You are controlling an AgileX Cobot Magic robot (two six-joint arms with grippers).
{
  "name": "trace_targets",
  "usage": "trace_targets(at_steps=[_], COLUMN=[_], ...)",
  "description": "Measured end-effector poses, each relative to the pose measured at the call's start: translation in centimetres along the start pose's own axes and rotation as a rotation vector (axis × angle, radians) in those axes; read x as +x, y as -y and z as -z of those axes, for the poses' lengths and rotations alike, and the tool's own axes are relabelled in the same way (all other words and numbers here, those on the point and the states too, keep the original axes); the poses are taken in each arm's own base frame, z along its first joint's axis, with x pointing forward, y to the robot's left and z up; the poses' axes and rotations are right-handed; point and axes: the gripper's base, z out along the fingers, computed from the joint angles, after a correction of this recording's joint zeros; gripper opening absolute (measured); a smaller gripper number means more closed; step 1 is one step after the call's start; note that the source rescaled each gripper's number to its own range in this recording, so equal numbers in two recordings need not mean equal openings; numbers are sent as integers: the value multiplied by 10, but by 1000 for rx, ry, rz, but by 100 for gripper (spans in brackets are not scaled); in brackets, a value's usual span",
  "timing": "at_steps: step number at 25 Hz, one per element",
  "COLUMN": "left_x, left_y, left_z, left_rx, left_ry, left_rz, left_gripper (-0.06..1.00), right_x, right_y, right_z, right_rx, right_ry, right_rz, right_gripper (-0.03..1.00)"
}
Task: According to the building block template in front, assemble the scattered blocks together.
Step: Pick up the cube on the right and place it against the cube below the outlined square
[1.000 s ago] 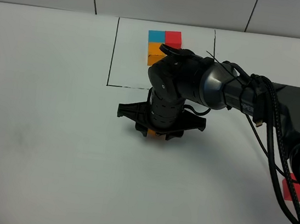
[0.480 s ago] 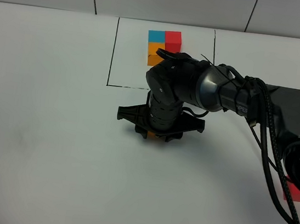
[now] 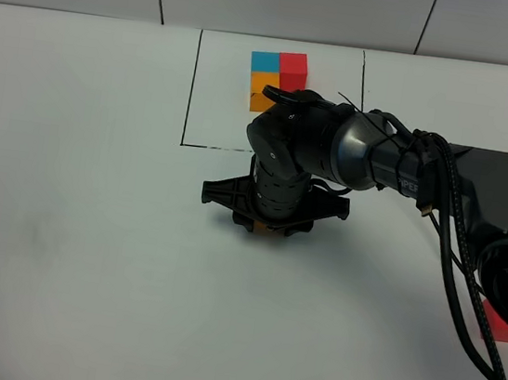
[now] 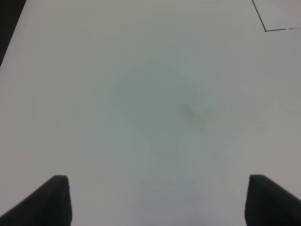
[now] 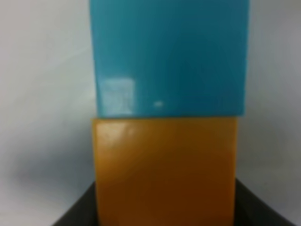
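Scattered blocks: orange block [image 5: 164,169] sits between the right gripper's [image 3: 268,224] jaws, which are closed tight on its sides. Teal-blue block [image 5: 169,56] lies directly beyond it, faces touching and edges roughly flush in the right wrist view. From the high camera the pair is on the table [image 3: 90,225] just below the marked rectangle [image 3: 191,88]. It is mostly hidden under the gripper, with only a sliver of orange showing. Red block [image 3: 501,324] is well apart at the far right edge, half behind the right arm's cables.

Template [image 3: 275,69] is inside the rectangle at the back: blue with red beside it, orange under the blue.

Left gripper [image 4: 162,200] has its jaws wide apart, holds nothing, and hangs over bare table near a rectangle corner.

Step in hand, as I read it: seating orange against teal-blue, the first joint of the L. Looks about done, the red one is not yet added.

Next move probably calls for:
- letting go of orange without dragging the pair out of line
- lifting clear and going for red on the right
- bringing red flush against the teal-blue block's side, not orange's, so the L matches the template

Risk: a nudge on release or a push from red could slide the loose pair apart
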Motion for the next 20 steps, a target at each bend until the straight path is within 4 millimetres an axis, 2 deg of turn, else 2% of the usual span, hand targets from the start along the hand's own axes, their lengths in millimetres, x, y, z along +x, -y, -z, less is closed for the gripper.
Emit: trace_targets(at_steps=[20], left_x=[0], left_y=[0], left_z=[0], left_rx=[0], left_ry=[0], left_rz=[0], left_gripper=[75], right_x=[0], right_y=[0], right_z=[0], right_rx=[-1], right_ry=[1], right_rz=[-7], right_gripper=[1])
